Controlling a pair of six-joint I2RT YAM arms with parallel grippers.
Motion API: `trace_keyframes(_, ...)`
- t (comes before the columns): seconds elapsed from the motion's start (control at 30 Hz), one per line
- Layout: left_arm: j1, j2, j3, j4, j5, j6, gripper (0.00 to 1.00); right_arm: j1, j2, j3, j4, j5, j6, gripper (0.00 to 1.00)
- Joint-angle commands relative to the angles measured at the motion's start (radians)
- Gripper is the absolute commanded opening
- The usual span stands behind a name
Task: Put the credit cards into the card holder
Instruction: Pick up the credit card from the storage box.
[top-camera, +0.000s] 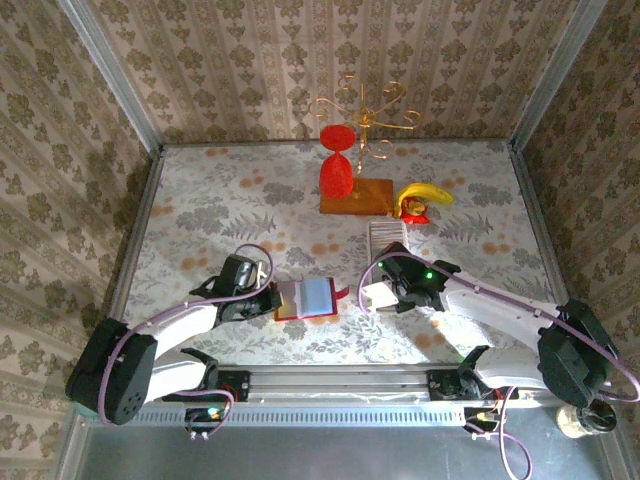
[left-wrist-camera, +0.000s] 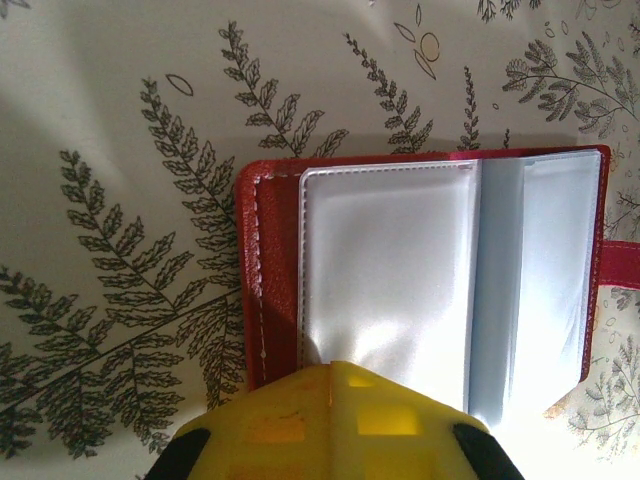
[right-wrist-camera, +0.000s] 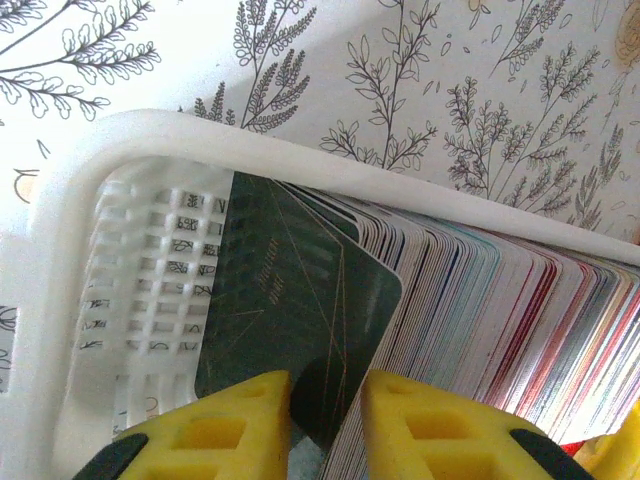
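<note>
Shut tight: the left claw (left-wrist-camera: 335, 385), its yellow fingers (left-wrist-camera: 290, 425) side by side. Rests its tip on the near edge of the card holder (left-wrist-camera: 420, 270). Red and book-shaped, lying open and flat on the worktop (left-wrist-camera: 120, 150) right in front of that claw. Long side stretching across from the claw's left to its right, middle fold pointing straight away from the claw. Red stitched cover with round corners. Inside, shiny see-through pockets, smooth and pale blue-grey. Small red clasp tab (left-wrist-camera: 622, 265) sticking out on the claw's right side.

Narrow: the right claw (right-wrist-camera: 328, 395), with a small gap between its two fingers (right-wrist-camera: 245, 425). Yellow and blocky, with square hollows. In the gap, the bottom corner of a dark green card (right-wrist-camera: 290, 290). The fingers do not pinch it yet. Thin, flat and round-cornered, with fine gold lines, leaning away from the others.

Just behind it, the credit cards (right-wrist-camera: 490, 300), standing on edge, packed tight like pages, edges in many colours. Long row running from in front of the claw far out to its right. All inside a white tray (right-wrist-camera: 200, 135): smooth thick rim, round corner, a grid of little holes in the end wall at the claw's left. Pale worktop with drawn ferns and leaves.
</note>
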Motion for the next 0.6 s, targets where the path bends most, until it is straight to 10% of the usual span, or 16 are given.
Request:
trace_keyframes(0.0, -0.011, 0.013, -0.025, -0.034, -0.021, 0.012, 0.0, 0.006, -0.026, 0.004, -0.014, 0.006, 0.011, 0.22)
trace_keyframes(0.57, -0.02, 0.018, -0.021, -0.031, -0.029, 0.009, 0.0, 0.025, -0.108, 0.028, -0.126, -0.007, 0.085, 0.09)
